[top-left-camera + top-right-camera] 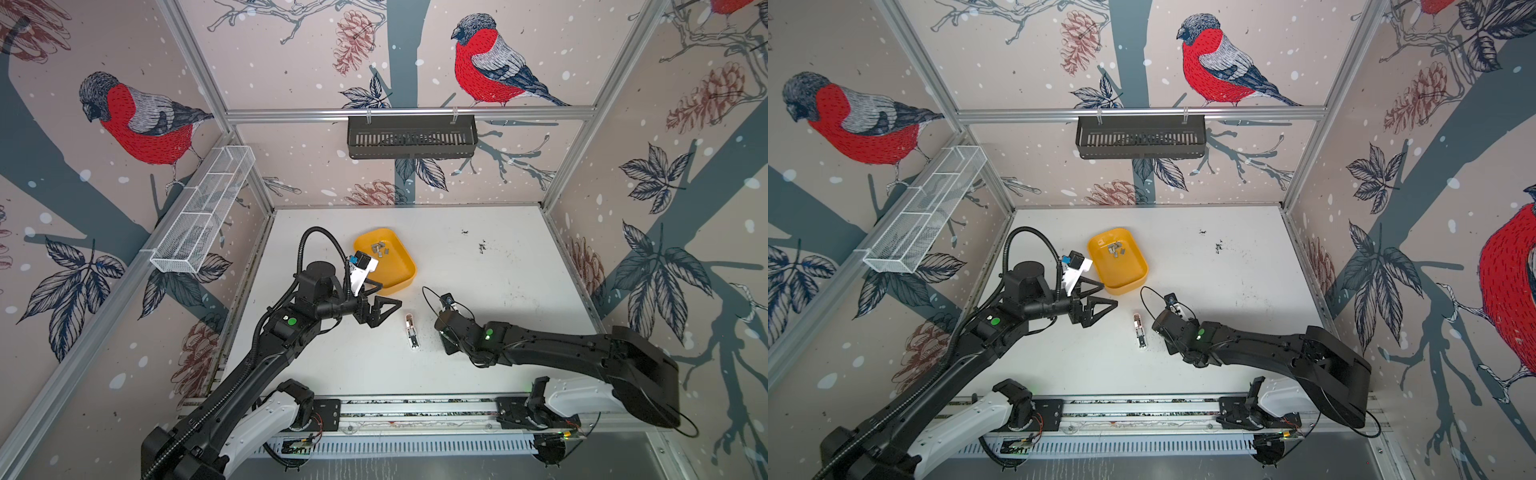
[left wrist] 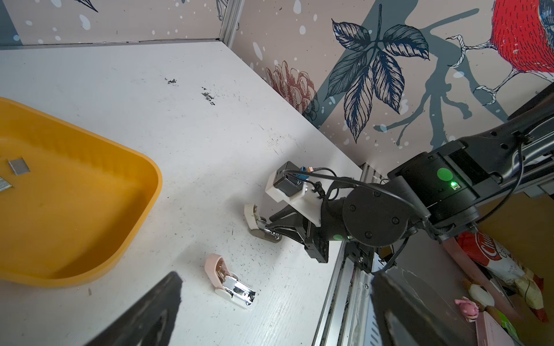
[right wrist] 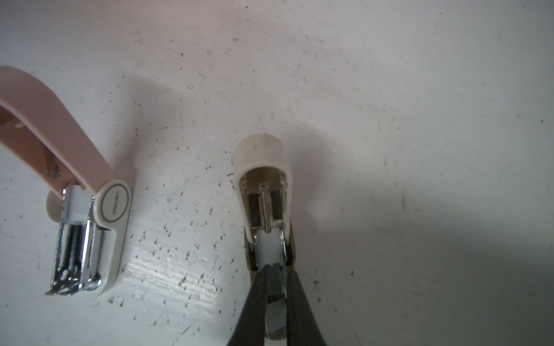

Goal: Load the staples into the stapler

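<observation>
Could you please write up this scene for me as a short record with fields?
staples: silvery-grey staple strips in yellow plastic tray
left gripper: open, empty, near the tray
right gripper: shut on staple strip at cream mini stapler, its cover open
second stapler: pink mini stapler, open, lying on white table between the arms
loading: strip in right gripper, being set into cream stapler

**Left jaws wide, right jaws pinched**

The left arm reaches forward with its forearm about level. Its left gripper (image 1: 390,294) points to the right of both top views, jaws spread wide with nothing between them. The right arm stretches leftward, wrist dipped low. The right gripper (image 3: 274,271) is clamped on a staple strip at the metal part of a cream stapler (image 3: 260,155).
</observation>
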{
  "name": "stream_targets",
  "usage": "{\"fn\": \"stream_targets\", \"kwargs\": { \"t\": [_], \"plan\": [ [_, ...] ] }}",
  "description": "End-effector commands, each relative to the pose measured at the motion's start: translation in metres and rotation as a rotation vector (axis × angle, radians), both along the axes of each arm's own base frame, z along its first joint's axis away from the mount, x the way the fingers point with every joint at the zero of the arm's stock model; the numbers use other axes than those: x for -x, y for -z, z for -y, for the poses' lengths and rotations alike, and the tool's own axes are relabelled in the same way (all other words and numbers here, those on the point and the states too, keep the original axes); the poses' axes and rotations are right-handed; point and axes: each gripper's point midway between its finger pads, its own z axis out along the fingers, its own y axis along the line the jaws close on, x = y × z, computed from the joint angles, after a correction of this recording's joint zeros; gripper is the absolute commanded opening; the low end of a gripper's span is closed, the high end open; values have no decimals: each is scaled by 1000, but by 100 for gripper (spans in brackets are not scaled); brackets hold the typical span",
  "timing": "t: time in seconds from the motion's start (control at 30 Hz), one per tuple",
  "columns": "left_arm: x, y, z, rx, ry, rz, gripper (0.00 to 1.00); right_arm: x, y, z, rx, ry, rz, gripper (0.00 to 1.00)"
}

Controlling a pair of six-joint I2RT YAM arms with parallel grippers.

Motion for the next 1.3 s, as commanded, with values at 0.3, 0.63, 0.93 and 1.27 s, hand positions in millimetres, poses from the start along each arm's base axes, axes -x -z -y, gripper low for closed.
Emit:
{"fn": "stream_targets", "kwargs": {
  "t": [0.3, 0.63, 0.93, 1.27],
  "plan": [
    [-1, -6, 0, 14, 1, 21, 98, -1, 4, 2, 29, 17, 4, 10],
    [-1, -5, 0, 13, -1, 23, 98, 1, 8, 5, 71, 19, 7, 11],
    [0, -5, 0, 13, 2, 21, 98, -1, 1, -2, 36, 23, 17, 19],
    [0, -6, 0, 16, 2, 21, 98, -1, -5, -1, -24, 35, 9, 24]
  ]
}}
